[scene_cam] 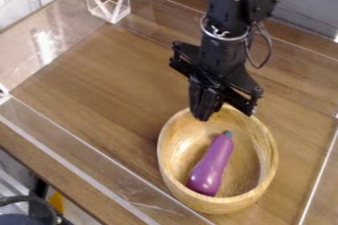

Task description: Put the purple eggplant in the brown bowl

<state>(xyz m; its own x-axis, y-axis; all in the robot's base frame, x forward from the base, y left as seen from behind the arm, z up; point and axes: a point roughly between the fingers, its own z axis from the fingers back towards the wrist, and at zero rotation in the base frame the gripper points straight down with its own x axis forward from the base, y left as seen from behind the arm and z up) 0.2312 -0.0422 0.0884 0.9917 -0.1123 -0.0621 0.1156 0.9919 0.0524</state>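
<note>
A big round light-brown wooden bowl (pixel 219 155) sits on a brown wooden table (pixel 106 81). Inside the bowl lies a small shiny purple toy eggplant (pixel 211 163). Its little dark green stem tip points up toward the far rim. A black robot arm (pixel 235 17) reaches down from above. Its black gripper (pixel 208 112) points straight down, just above the bowl's far rim, with its fingers pressed together and nothing in them. A clear plastic stand (pixel 109 2) sits far back on the table.
</note>
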